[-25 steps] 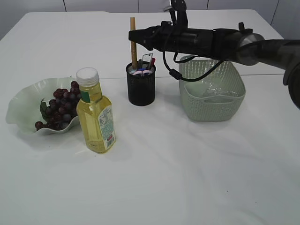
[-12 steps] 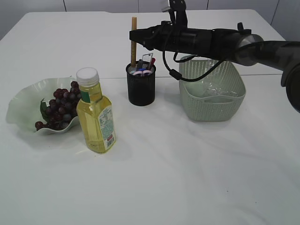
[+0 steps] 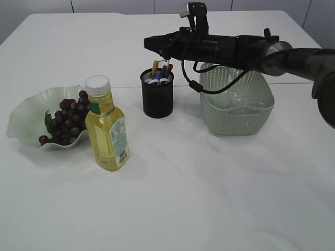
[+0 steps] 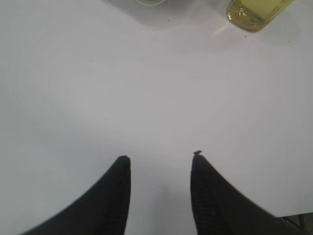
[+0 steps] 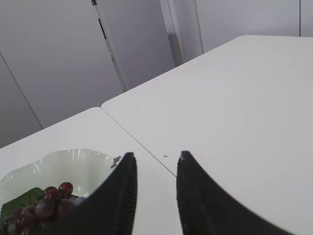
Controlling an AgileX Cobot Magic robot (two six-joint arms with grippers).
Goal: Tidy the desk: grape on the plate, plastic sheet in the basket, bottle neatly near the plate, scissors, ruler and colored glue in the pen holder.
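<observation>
The right gripper [image 3: 149,43] hangs empty with jaws apart above the pen holder [image 3: 157,94], whose crowded contents are hard to tell apart. The left gripper [image 4: 160,161], also spread, shows only its fingertips, with the bottle [image 4: 254,11] cut off at the frame's top.

Cut off by the left wrist view's top edge: bottle [image 4: 255,12]. Mostly sunk inside pen holder [image 3: 157,94]: ruler [image 3: 154,67].

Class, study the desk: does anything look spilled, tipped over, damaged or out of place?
Nothing stands out. The bottle stands upright beside the plate of grapes, the pen holder and basket are upright, and nothing has spilled.
</observation>
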